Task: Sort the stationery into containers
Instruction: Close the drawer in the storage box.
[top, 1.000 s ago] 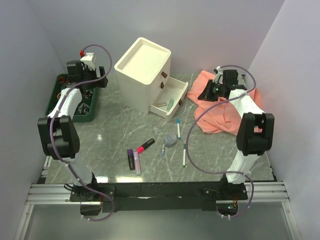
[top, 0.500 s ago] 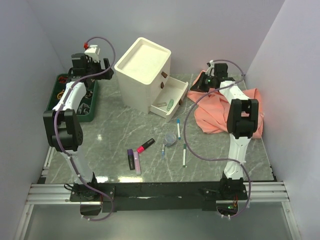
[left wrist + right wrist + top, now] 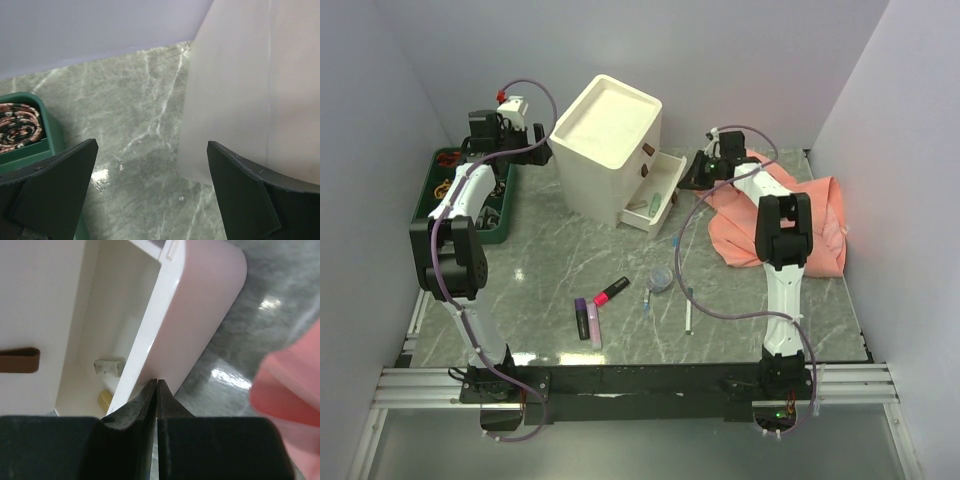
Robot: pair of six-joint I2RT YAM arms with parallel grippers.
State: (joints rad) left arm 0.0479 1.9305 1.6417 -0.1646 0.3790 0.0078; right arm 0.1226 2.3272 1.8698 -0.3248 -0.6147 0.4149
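The right gripper (image 3: 157, 390), fingers pressed together on nothing, sits at the open drawer's (image 3: 672, 200) front wall, upper centre-right. The left gripper (image 3: 150, 190) hangs spread wide beside the cabinet (image 3: 605, 130), upper left. Highlighters (image 3: 588, 322), marker (image 3: 612, 291), tape roll (image 3: 661, 278) and pens (image 3: 688, 312) lie lower centre.

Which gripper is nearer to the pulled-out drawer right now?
Right. The right gripper, shut, has its tips at the drawer's outer wall. The left gripper, open, hangs on the opposite side of the cabinet, next to the green tray.
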